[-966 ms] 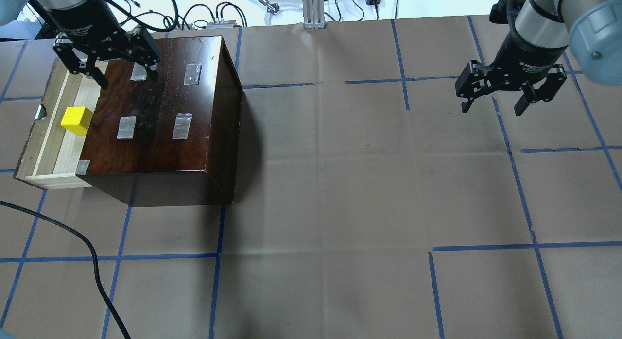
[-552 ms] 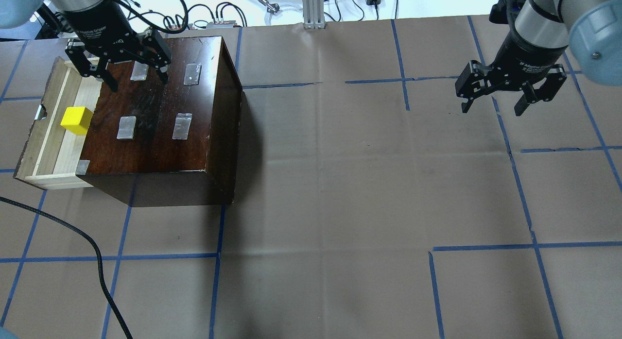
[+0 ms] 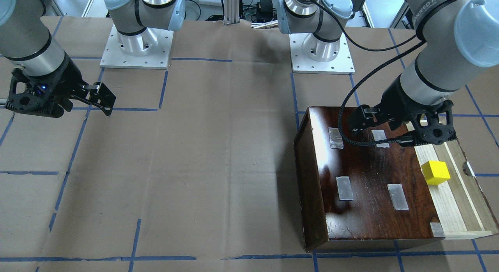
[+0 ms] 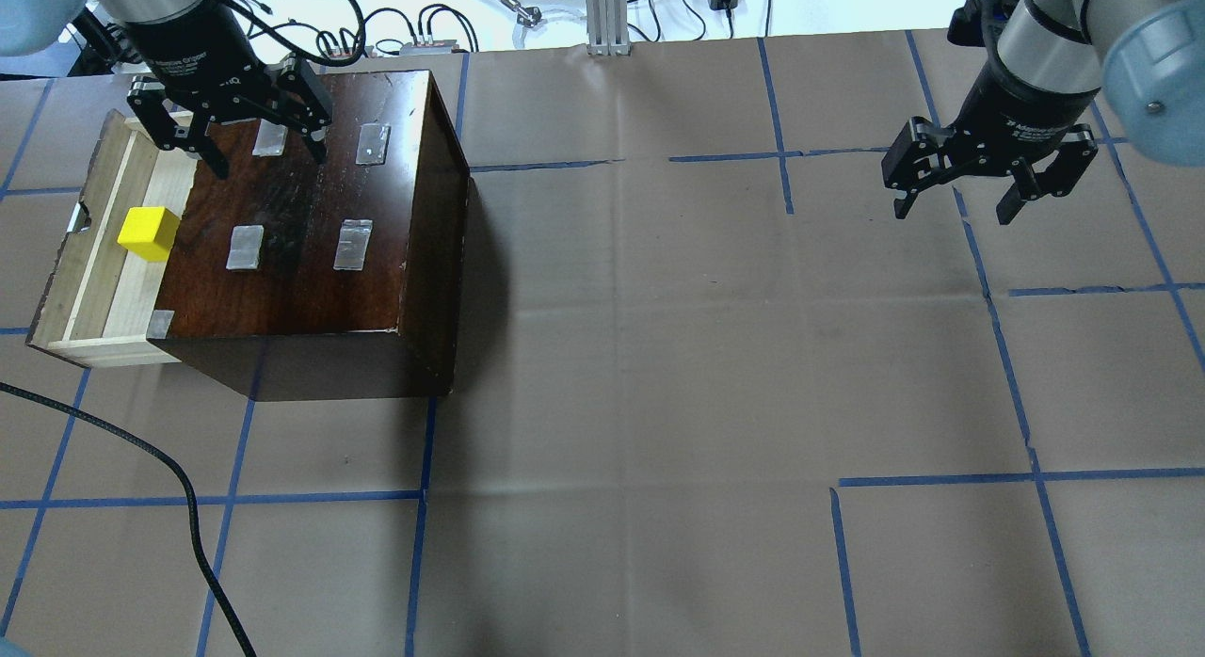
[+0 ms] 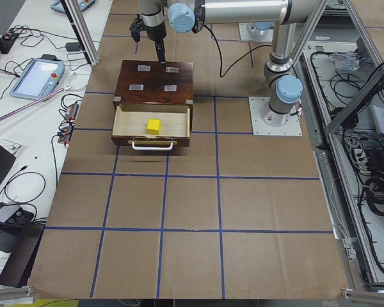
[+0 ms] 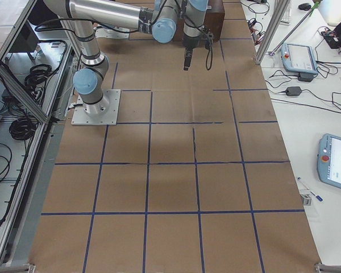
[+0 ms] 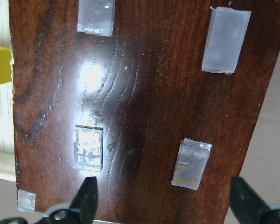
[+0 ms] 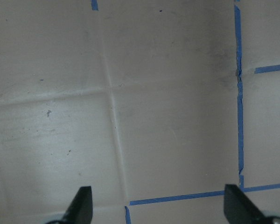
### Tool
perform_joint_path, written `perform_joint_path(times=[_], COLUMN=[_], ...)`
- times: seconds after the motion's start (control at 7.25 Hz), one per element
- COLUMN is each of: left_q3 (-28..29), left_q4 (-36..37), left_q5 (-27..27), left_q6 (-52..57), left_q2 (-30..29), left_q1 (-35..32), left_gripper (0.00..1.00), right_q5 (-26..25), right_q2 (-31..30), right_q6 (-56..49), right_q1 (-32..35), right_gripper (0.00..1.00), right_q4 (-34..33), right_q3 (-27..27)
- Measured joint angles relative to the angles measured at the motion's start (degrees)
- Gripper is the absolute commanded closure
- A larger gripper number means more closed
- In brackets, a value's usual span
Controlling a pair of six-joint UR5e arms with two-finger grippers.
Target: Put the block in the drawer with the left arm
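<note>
The yellow block [image 4: 148, 233] lies in the open pale-wood drawer [image 4: 120, 295], pulled out of the dark brown cabinet [image 4: 301, 224]. It also shows in the front view [image 3: 436, 172] and at the left edge of the left wrist view [image 7: 0, 64]. My left gripper [image 4: 273, 166] is open and empty. It hovers over the far part of the cabinet top [image 7: 144, 93], beside the drawer and apart from the block. My right gripper [image 4: 954, 213] is open and empty above bare table paper at the far right [image 8: 158, 196].
Several grey tape patches [image 4: 352, 244] lie on the cabinet top. A black cable [image 4: 188, 506] runs across the table's near left. Blue tape lines [image 4: 998, 346] grid the brown paper. Cables and boxes [image 4: 424, 36] lie beyond the far edge.
My left gripper has moved a little to the right and farther back, staying over the cabinet top, still open. The block and the right arm have not moved.
</note>
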Motion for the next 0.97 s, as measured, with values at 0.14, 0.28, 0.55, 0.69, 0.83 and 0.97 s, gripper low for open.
perform_joint_path(times=[0.14, 0.28, 0.55, 0.69, 0.83, 0.97], left_q3=[0.00, 0.04, -0.13, -0.59, -1.66, -3.59], left_q4=[0.02, 0.08, 0.06, -0.12, -0.60, -1.02], left_q5=[0.11, 0.05, -0.32, -0.31, -0.27, -0.29], left_q6=[-0.65, -1.77, -2.72, -2.75, -2.69, -2.53], left_q2=[0.08, 0.21, 0.67, 0.94, 1.90, 3.54], left_q1=[-1.01, -2.73, -5.87, -6.94, -7.63, -7.66], left_gripper=[0.01, 0.01, 0.01, 0.01, 0.01, 0.01], right_q5=[0.00, 0.00, 0.00, 0.00, 0.00, 0.00], right_q2=[0.00, 0.00, 0.00, 0.00, 0.00, 0.00], right_q6=[0.02, 0.02, -0.03, -0.04, -0.04, -0.02], right_q1=[0.00, 0.00, 0.00, 0.00, 0.00, 0.00], right_gripper=[0.00, 0.00, 0.00, 0.00, 0.00, 0.00], right_q4=[0.00, 0.00, 0.00, 0.00, 0.00, 0.00], right_q3=[0.00, 0.00, -0.01, -0.03, -0.02, -0.03])
